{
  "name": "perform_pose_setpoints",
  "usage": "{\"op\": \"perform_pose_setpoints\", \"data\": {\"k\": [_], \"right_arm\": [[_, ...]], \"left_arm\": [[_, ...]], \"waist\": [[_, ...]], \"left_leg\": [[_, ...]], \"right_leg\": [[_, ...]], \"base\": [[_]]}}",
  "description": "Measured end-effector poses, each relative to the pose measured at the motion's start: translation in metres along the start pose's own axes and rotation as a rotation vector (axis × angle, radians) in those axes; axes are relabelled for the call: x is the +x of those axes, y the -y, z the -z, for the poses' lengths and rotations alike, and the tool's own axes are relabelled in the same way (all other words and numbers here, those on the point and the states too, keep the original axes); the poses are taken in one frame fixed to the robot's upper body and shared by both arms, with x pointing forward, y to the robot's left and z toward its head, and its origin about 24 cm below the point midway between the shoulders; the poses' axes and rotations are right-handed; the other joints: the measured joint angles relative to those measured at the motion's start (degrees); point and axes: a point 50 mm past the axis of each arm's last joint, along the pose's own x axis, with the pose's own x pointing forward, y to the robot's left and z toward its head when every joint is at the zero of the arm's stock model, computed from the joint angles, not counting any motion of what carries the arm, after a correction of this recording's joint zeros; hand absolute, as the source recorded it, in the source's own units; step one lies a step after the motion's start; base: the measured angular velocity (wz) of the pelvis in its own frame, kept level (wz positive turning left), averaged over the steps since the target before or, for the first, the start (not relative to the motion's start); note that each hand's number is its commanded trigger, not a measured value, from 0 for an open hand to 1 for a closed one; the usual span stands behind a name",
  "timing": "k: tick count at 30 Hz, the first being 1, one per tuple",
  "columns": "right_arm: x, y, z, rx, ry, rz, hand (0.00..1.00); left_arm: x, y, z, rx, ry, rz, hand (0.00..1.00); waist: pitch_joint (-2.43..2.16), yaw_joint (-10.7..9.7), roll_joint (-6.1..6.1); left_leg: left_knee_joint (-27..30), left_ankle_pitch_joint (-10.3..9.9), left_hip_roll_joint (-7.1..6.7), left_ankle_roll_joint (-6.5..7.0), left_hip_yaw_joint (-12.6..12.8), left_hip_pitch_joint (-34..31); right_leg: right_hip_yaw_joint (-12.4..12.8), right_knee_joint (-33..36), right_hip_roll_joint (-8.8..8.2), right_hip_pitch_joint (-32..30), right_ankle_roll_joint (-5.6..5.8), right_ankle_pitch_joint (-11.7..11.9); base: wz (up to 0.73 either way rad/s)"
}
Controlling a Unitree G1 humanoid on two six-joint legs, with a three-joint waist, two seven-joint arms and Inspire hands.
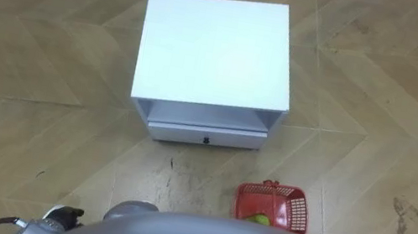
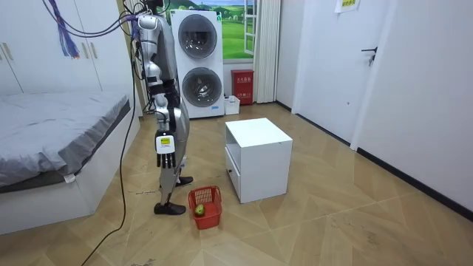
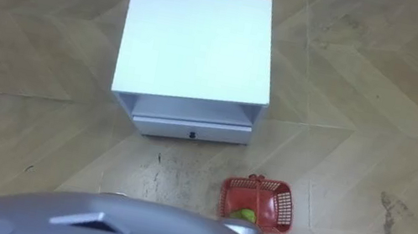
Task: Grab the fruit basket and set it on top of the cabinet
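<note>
**Fig.: Stance before pickup, handling notes.**

**Handling (judged).** The fruit basket (image 1: 293, 209) is prob. light, being thin moulded plastic w/ openwork walls. It looks stiff enough to keep its shape, though the walls would flex if squeezed. It is not fragile. The load is loose: one green fruit (image 1: 260, 220) that can roll if the basket tips. The best hold is the middle of the thin handle (image 1: 269, 185), w/ fingers curled under it so the basket hangs level. A rim grip would tilt it.

**Look.** The basket is red and rectangular, w/ lattice sides and an open top. The handle shows as a narrow red arch at the far end. Whether it is upright or folded cannot be told. The fruit sits at the near end.

**Position.** The basket stands on the wood-pattern floor (image 1: 379, 120), well below the right hand (image 2: 165, 150) fingers and fwd of them, w/ no contact. Beyond the basket, as seen from those fingers, stands a white cabinet (image 1: 213, 50), near it but not touching.

**Hands.** The right hand hangs at the robot's side, its fingers pointing down, loosely straight and holding nothing. The left hand (image 1: 63, 213) shows at the lower edge of the left eye view, and its state cannot be told.

**Step (judged).** The reach has not begun. The fingers are too high, so the robot must bend or kneel first.
</note>
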Motion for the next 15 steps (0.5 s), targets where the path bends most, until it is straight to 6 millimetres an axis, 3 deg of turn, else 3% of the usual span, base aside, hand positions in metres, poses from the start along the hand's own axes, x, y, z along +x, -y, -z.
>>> {"op": "perform_pose_setpoints", "data": {"k": [15], "right_arm": [[-0.0006,-0.0012,-0.0066,-0.037,0.033,0.003,0.0]], "left_arm": [[-0.0002,-0.0022,-0.0004,0.033,0.005,-0.04,0.0]], "waist": [[0.0,0.0,-0.24]], "left_leg": [[-0.1,0.0,-0.01,0.0,0.0,0.2]], "right_leg": [[0.1,0.0,-0.03,0.1,0.0,0.0]], "base": [[0.0]]}}
